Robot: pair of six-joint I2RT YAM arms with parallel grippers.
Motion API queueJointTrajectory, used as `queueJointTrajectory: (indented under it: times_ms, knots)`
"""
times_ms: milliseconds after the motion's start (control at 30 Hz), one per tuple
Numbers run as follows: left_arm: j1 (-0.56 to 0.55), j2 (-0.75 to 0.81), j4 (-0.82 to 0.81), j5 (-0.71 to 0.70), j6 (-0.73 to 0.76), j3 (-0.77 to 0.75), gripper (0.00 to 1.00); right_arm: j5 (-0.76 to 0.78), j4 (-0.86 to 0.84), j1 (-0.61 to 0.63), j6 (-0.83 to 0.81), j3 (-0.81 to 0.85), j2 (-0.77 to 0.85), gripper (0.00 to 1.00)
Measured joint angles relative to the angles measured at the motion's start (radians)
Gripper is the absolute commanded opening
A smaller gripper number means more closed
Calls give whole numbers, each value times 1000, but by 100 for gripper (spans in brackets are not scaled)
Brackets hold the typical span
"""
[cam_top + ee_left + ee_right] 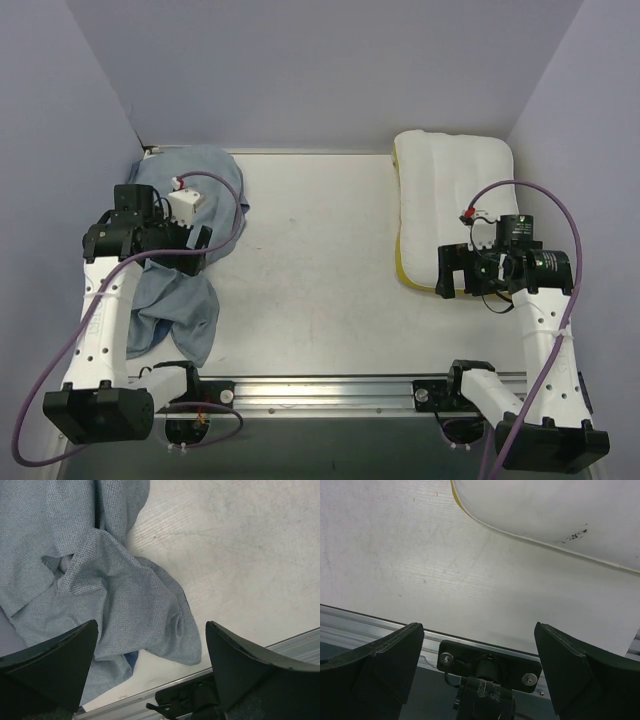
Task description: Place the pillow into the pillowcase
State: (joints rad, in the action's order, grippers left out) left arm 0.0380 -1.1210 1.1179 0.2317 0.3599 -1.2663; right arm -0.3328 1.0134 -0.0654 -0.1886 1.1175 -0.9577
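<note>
The pillowcase (180,300) lies crumpled at the table's left side, pale grey-blue face up. In the left wrist view it (100,590) fills the upper left, with a sliver of dark navy at its lower fold. My left gripper (195,242) hovers over the pillowcase's middle, open and empty (150,672). The pillow (450,195), white with a yellow band along its edge, lies at the back right. My right gripper (448,270) is open and empty at the pillow's near left corner; in the right wrist view (479,675) the pillow (545,510) is at the top.
The white table (320,260) has walls at the back and both sides. A metal rail (330,385) with the arm bases runs along the near edge; the right base mount (490,662) shows between the right fingers.
</note>
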Motion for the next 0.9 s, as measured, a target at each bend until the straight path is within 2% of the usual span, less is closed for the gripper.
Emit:
queueJointTrajectory:
  times_ms: [167, 333, 500, 667, 800, 833, 900]
  knots:
    - [-5, -67, 32, -39, 154, -6, 97, -2, 0, 0, -5, -11, -5, 100]
    - [-14, -118, 33, -125, 328, 89, 97, -18, 0, 0, -7, -14, -17, 100]
    - [-17, -194, -10, -219, 486, 199, 97, -35, 0, 0, -7, -14, -36, 100]
    - [-19, -295, -77, -239, 576, 213, 97, -39, 0, 0, -8, -14, -41, 100]
    - [-37, -381, -127, -199, 600, 235, 82, -39, 1, 0, -19, -14, -43, 100]
    - [-52, -402, -137, -187, 602, 246, 71, -39, 2, 0, -23, -14, -44, 100]
    - [-95, -450, -150, -159, 602, 265, 58, -44, 6, 0, -26, -14, -50, 100]
